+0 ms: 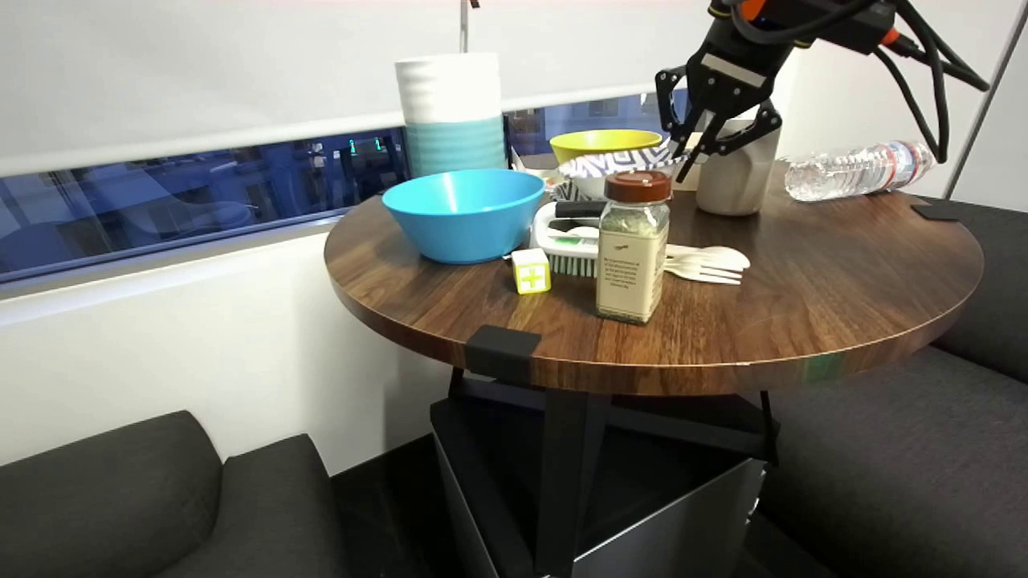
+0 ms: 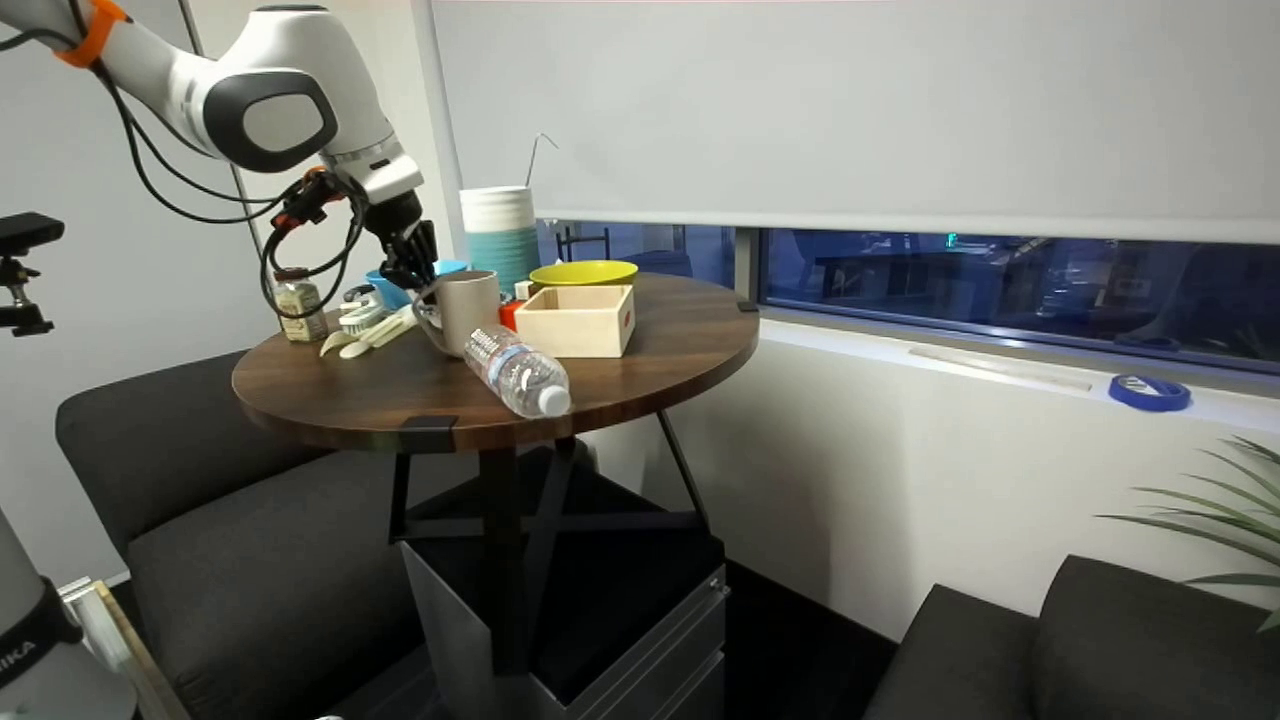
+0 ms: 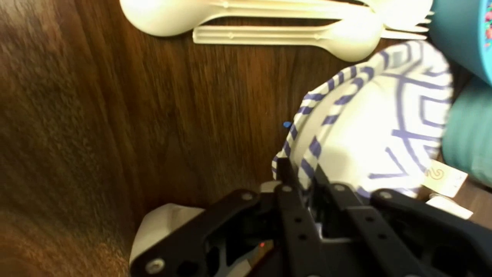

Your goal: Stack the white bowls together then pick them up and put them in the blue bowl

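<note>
Slants down, gripping a white bowl by its rim between nearly closed fingers, with “IKA” legible on the base.

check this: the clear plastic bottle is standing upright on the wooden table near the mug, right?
Not upright: the clear plastic bottle lies on its side, as both exterior views show. It is on the wooden table near the mug.

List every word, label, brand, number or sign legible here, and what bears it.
"IKA" (start cropped): black band of the robot's white cylindrical base.
"+": white-and-yellow cube.
Possibly "2": small cream rectangular piece.
Too small or blurred: print on brown-lidded glass spice jar, clear plastic bottle, blue tape roll.
</note>
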`<state>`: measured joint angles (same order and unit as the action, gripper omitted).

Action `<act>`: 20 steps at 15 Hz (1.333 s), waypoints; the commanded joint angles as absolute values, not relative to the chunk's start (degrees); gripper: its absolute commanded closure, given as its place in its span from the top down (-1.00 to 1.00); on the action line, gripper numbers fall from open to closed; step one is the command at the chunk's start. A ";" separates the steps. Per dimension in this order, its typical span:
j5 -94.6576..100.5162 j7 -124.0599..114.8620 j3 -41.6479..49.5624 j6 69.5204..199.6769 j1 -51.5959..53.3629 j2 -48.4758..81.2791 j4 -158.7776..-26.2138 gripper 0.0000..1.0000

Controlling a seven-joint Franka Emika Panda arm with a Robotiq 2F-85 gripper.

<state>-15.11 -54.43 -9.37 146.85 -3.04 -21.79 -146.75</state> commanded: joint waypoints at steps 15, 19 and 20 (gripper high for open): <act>-10.42 -62.34 -11.11 147.14 -3.11 -20.74 -145.39 -0.72; -10.66 -62.82 -10.84 147.52 -2.86 -20.84 -145.39 -1.00; -10.66 -63.03 -10.85 147.66 -2.89 -20.80 -145.46 -1.00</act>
<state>-12.19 -60.48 -10.65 146.86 -2.90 -20.99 -145.92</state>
